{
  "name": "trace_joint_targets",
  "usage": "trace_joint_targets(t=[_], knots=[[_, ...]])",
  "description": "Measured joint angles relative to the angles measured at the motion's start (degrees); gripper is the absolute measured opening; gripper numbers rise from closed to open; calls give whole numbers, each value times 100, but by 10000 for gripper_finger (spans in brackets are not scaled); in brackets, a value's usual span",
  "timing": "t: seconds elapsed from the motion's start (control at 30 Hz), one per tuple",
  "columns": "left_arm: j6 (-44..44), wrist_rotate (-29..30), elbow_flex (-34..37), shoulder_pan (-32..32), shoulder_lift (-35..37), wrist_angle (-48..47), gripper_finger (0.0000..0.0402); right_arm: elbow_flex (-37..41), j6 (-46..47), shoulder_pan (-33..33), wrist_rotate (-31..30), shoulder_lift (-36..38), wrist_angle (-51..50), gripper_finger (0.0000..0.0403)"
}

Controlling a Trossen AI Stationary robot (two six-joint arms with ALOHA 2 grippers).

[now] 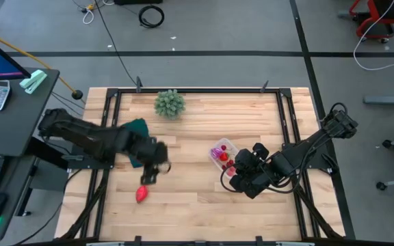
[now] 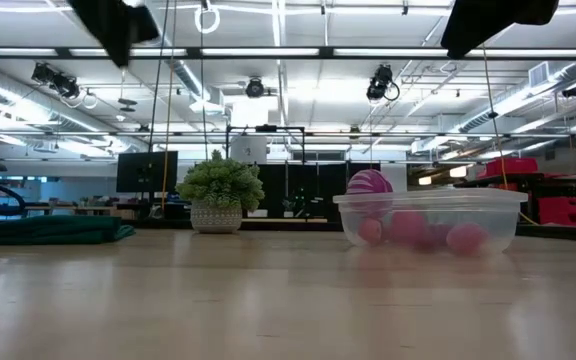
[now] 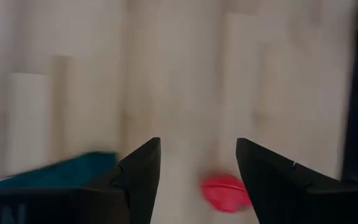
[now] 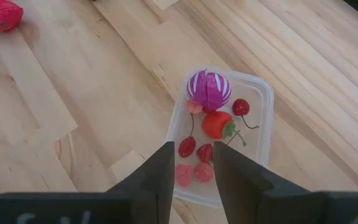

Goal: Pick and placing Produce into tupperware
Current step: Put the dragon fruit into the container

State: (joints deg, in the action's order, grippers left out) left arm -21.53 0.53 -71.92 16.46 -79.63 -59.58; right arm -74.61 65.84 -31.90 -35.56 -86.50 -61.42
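Left gripper (image 1: 144, 179) hovers above a red strawberry (image 1: 141, 195) on the table (image 1: 183, 205), fingers (image 3: 143, 174) about half open, empty. Right gripper (image 1: 228, 179), jaws narrow and apparently empty, sits beside the clear tupperware (image 4: 260, 87), which holds a purple striped ball (image 4: 209, 89), a strawberry piece (image 4: 216, 124) and small berries (image 4: 187, 147).

a light wooden table (image 1: 190, 205) of pale planks carries everything. on it a clear tupperware (image 1: 219, 152) sits right of centre, a spiky green plant clump (image 1: 169, 103) stands near the far edge, a dark green folded cloth (image 1: 137, 126) lies left of centre, and one red strawberry-like piece (image 1: 141, 194) lies nearer the front.
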Motion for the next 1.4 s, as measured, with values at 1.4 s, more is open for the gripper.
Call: trace_joint_targets(t=[1.4], knots=[[-7339,535,2354,2729,-589,2440,256,0,-1140,554,-98,-2,132,117]])
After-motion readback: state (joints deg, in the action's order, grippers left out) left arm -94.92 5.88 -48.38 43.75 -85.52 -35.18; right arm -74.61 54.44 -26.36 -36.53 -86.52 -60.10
